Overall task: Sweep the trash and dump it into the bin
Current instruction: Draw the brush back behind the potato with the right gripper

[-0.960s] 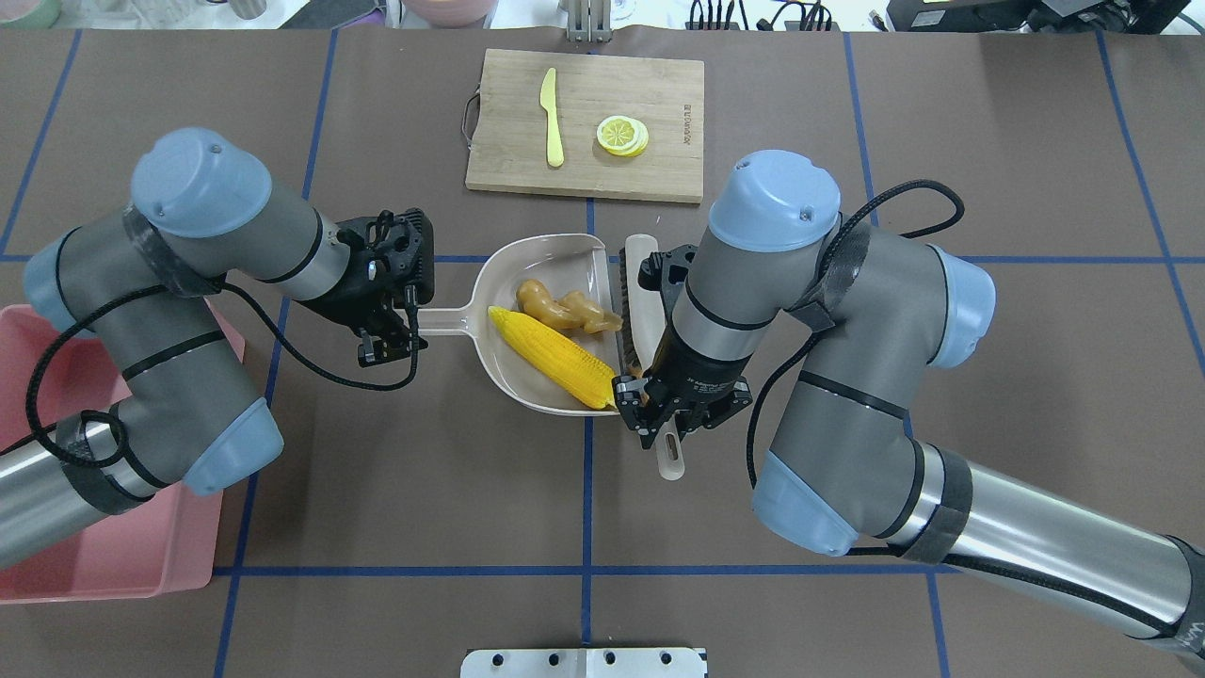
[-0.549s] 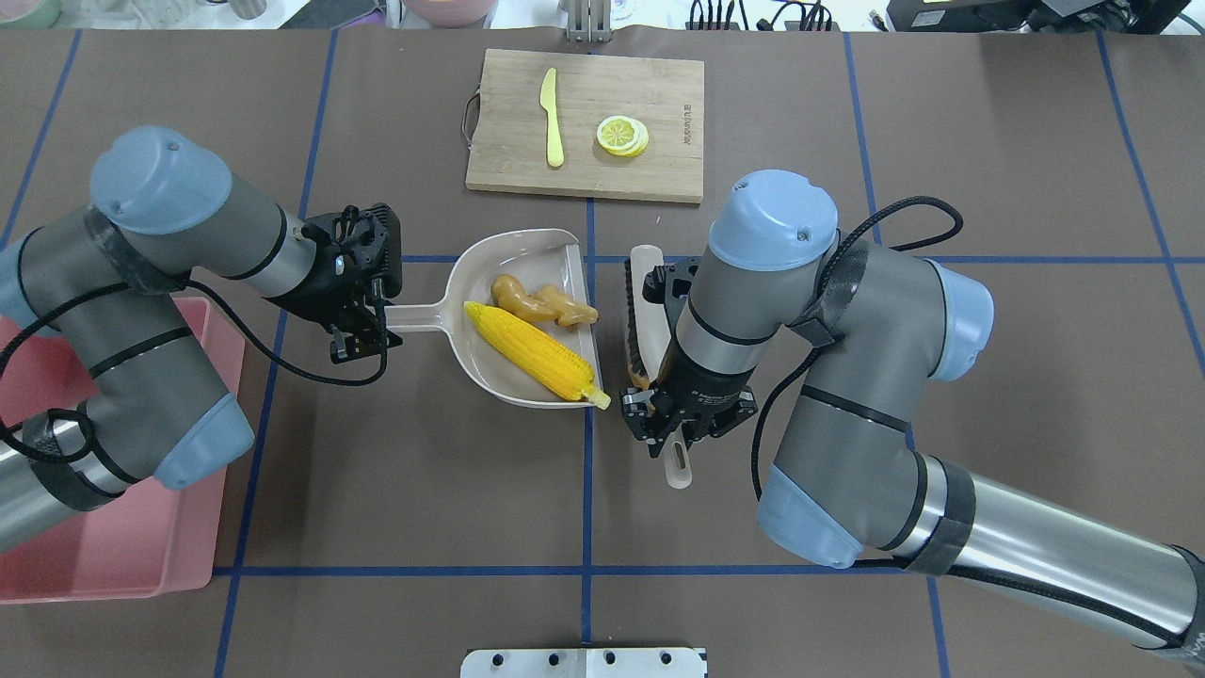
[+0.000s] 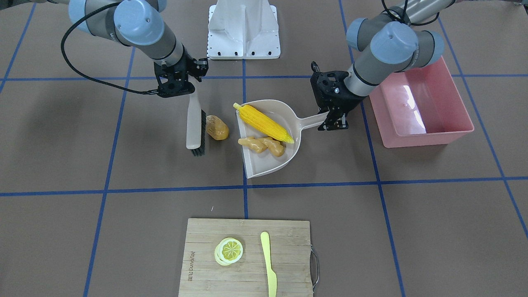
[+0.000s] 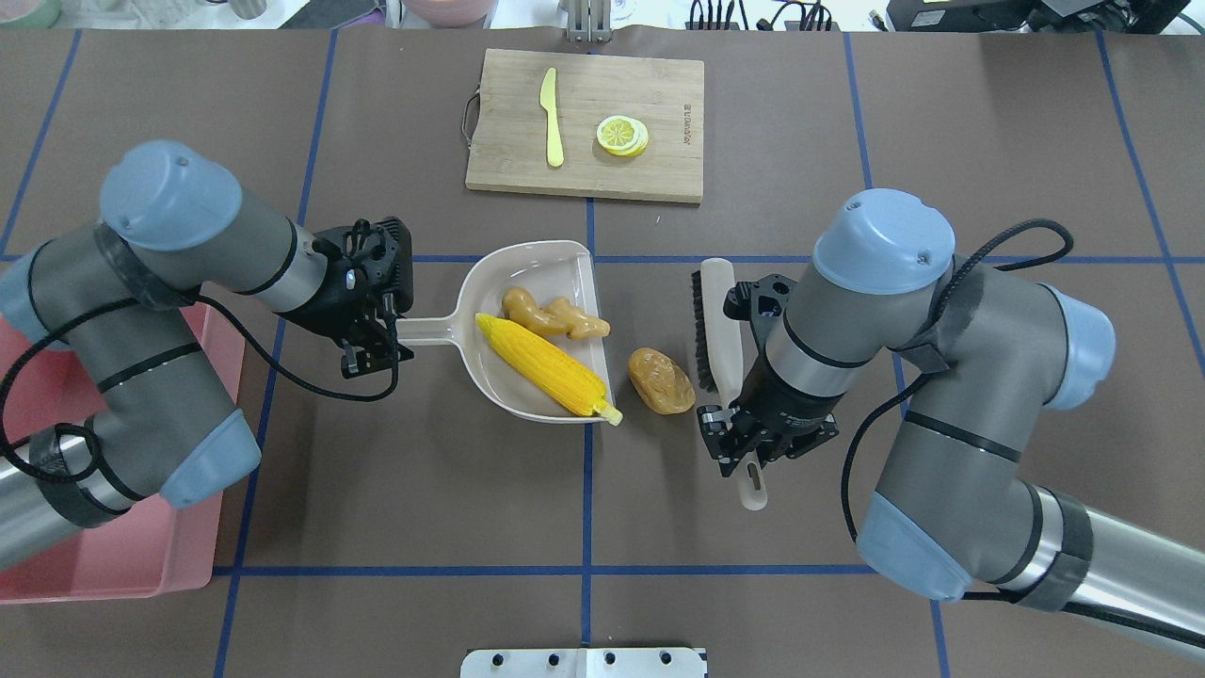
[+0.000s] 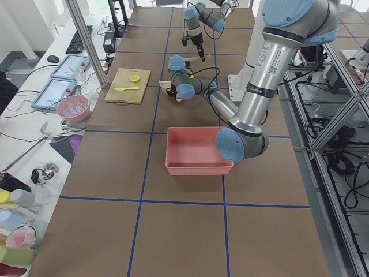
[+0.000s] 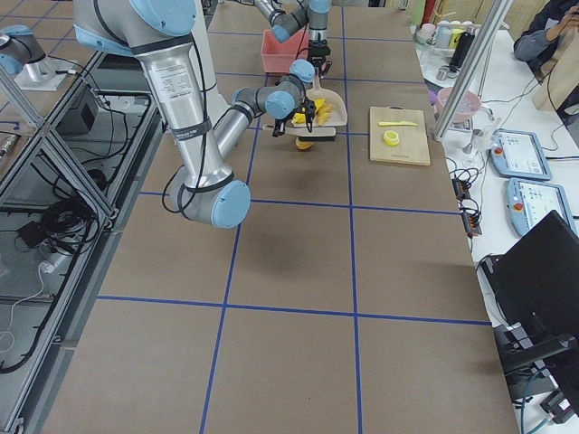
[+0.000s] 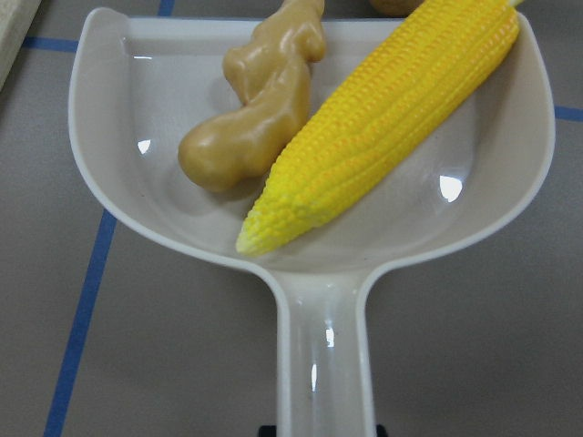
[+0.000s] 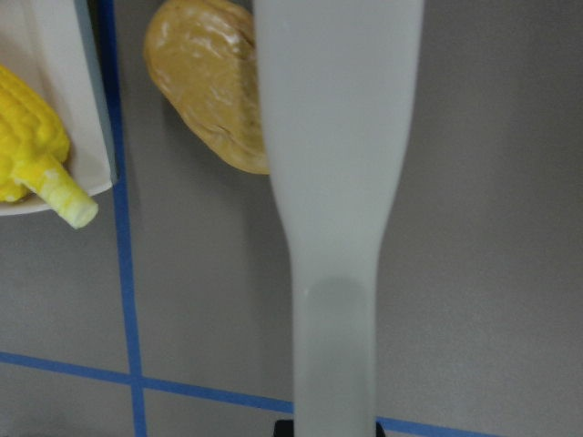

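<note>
The yellow corn cob (image 4: pixel 546 364) and the tan ginger root (image 4: pixel 552 314) lie in the beige dustpan (image 4: pixel 520 282). My left gripper (image 4: pixel 377 344) is shut on the dustpan's handle (image 3: pixel 314 119). The brown potato (image 4: pixel 661 380) lies on the table between the dustpan's open edge and the brush (image 4: pixel 716 320). My right gripper (image 4: pixel 746 448) is shut on the brush handle (image 8: pixel 335 273), with the bristles facing the potato. The pink bin (image 3: pixel 420 107) stands on the robot's left, partly hidden by my left arm in the overhead view (image 4: pixel 113 565). The wrist views show the corn (image 7: pixel 383 118), ginger (image 7: pixel 260 100) and potato (image 8: pixel 211 86) close up.
A wooden cutting board (image 4: pixel 586 122) with a pale yellow knife (image 4: pixel 552 115) and a lemon slice (image 4: pixel 621 135) lies at the far side of the table. A white mounting plate (image 3: pixel 244 29) sits at the robot's base.
My right gripper has swung the brush to the right, away from the dustpan, uncovering the potato on the table. The dustpan first slid left with my left gripper, then came back a little right.
</note>
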